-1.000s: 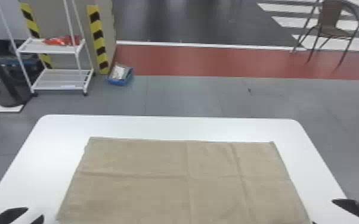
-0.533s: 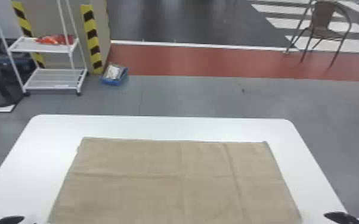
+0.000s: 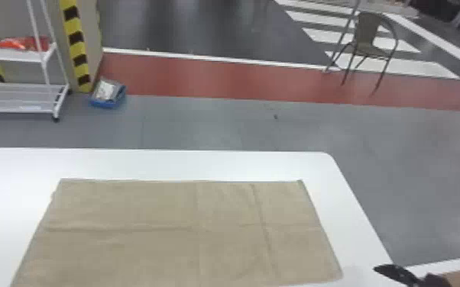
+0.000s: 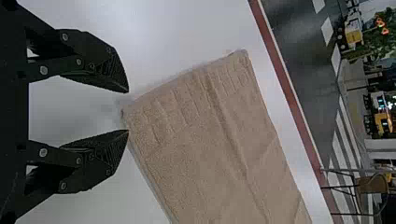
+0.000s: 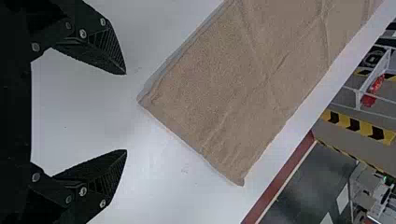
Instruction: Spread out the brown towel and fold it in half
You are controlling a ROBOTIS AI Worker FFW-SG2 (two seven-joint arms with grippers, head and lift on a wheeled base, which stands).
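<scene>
"Fingers of the left end effector (image 4: 128,111)?"

"Spread, near one corner of the brown towel (image 3: 156,244); the right end effector (image 3: 397,273), likewise spread, near another."

"And the towel?"

"Beyond both, flat on the white surface (image 3: 164,164)."

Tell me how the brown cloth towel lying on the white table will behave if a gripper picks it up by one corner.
The flat brown cloth towel will probably droop rather than stay stiff, since soft creases cross it. It looks light for its spread, being thin at its edges. Its textured weave suggests it should not be very slippery.
</scene>
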